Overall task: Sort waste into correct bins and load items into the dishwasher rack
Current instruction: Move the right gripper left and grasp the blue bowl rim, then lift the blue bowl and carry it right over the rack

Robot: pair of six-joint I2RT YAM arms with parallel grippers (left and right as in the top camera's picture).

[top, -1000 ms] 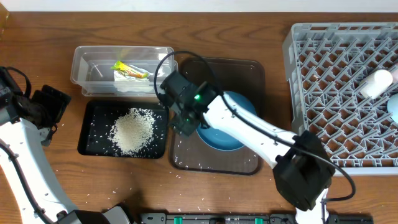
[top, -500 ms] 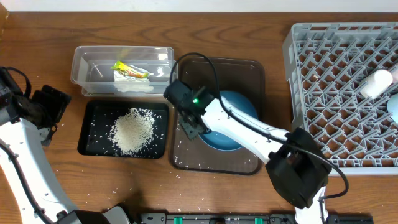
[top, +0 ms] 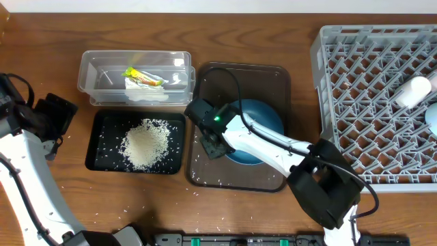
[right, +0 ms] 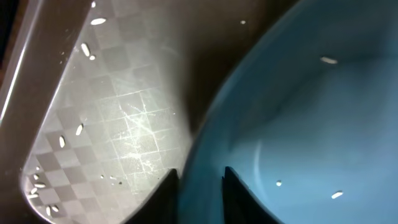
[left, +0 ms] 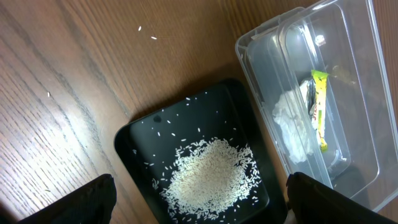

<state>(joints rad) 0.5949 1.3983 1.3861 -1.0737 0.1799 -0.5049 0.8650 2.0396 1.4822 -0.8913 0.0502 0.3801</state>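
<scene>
The dark-blue dish (top: pixel 266 115) lies on the brown serving tray (top: pixel 239 76), with bare tray floor to the left of its rim. A strip of table (top: pixel 302 41) separates the tray from the dishwasher rack (top: pixel 328 68) at the right. The right gripper (right: pixel 198 183) pinches the dish's left rim, one finger inside and one outside. The left gripper (left: pixel 205 202) hovers, spread wide, above the table, left of the black tray (left: pixel 134 140) that holds the rice (left: pixel 208 171).
</scene>
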